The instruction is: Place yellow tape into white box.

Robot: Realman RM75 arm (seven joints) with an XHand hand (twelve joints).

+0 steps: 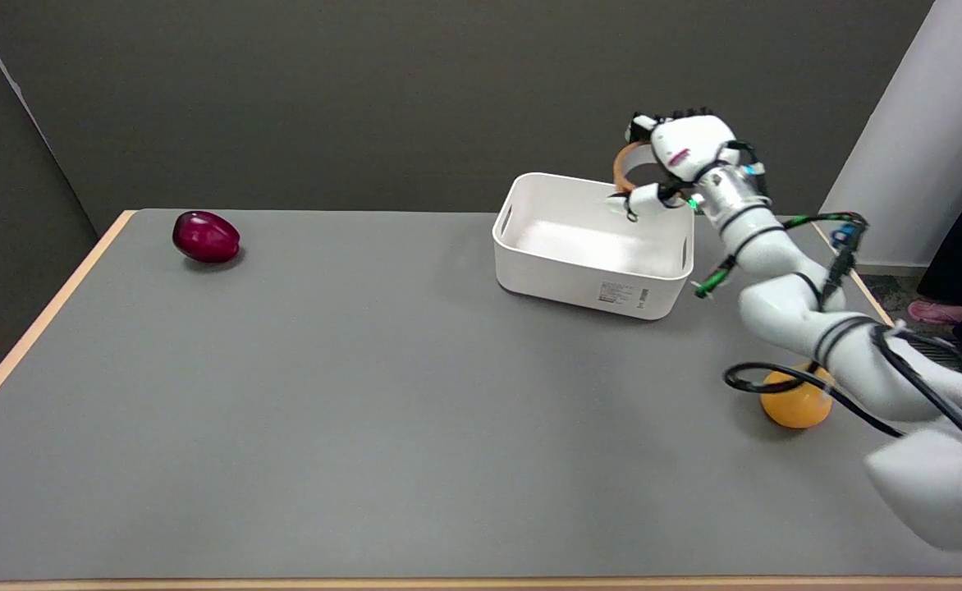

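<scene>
Grey table [350,394] — white box [563,283] at far right side. Right hand [678,160] above box's far right corner, gripping yellow tape [622,164] in air. Orange ball [793,406] under arm; dark red fruit [206,236] far left.

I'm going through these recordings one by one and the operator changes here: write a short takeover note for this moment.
Right robot hand: holds the yellow tape, raised over the far right corner of the white box.
Box: upright on the table, nothing visible inside.
Done: tape picked up and carried to the box.
Left: lower, release the tape into the box, withdraw.
</scene>
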